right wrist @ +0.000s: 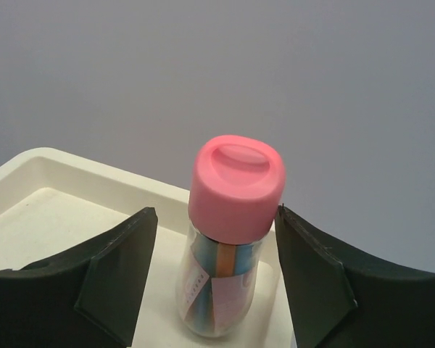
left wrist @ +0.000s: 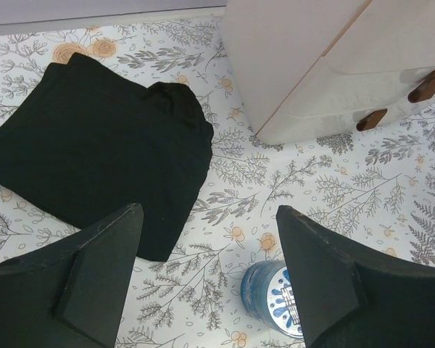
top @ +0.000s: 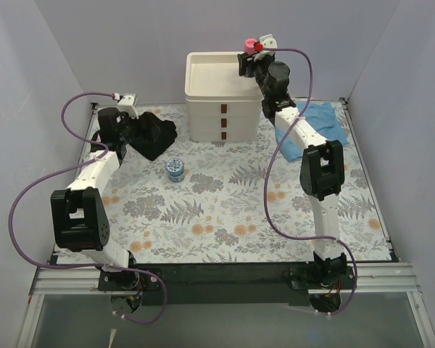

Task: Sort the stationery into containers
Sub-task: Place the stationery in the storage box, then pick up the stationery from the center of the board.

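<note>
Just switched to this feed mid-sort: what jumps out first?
The pink-capped tube stands upright at the right rear corner of the tray top of the cream organiser, between the open fingers of the right gripper. Down on the floral table, a small blue tub sits beside a black cloth, the left gripper open above them.

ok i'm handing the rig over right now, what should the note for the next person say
Left gripper: open, empty, above the table by the blue tub and black cloth.
Right gripper: open, fingers either side of the pink-capped tube, upright in the top tray of the organiser.
Done: tube in tray.
Left: blue tub, on the table. No pens in view.
</note>
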Motion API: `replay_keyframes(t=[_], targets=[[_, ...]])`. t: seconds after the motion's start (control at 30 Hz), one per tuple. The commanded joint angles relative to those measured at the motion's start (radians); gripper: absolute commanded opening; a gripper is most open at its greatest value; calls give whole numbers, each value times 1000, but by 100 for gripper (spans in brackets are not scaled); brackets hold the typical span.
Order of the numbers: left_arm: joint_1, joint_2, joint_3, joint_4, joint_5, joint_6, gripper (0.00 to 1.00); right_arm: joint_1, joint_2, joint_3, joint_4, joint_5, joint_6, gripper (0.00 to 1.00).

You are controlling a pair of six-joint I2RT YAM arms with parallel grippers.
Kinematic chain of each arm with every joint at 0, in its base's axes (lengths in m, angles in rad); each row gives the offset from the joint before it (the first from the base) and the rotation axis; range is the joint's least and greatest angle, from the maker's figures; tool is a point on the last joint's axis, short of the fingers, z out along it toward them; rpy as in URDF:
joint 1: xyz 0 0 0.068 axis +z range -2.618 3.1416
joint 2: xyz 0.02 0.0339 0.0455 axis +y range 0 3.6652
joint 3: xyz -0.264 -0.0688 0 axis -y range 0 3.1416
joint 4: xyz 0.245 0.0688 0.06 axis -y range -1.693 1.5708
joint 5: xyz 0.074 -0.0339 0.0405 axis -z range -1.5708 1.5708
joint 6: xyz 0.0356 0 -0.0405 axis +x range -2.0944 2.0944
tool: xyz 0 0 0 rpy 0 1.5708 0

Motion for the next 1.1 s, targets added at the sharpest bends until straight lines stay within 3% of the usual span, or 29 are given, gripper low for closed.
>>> replay_keyframes(t=[0.0, 0.1, 0.23, 0.37, 0.57, 1.07], targets=[[-18, -76, 3, -2, 19, 79, 75, 2, -154, -54, 35, 10, -3, 75], [-21, -81, 2, -85, 109, 190, 76, 1, -266, -169, -1, 27, -34, 78], [-56, -61, 9, -267, 257, 548, 79, -12, -453, -435, -61, 55, -83, 81], [-58, -32, 32, -571, 330, 836, 82, -38, -656, -678, -119, 35, -154, 84], [-58, 20, 63, -635, 360, 900, 82, -52, -883, -853, -262, 49, -165, 86], [-112, 174, 61, -533, 390, 891, 83, -55, -966, -967, -362, 89, -140, 93]])
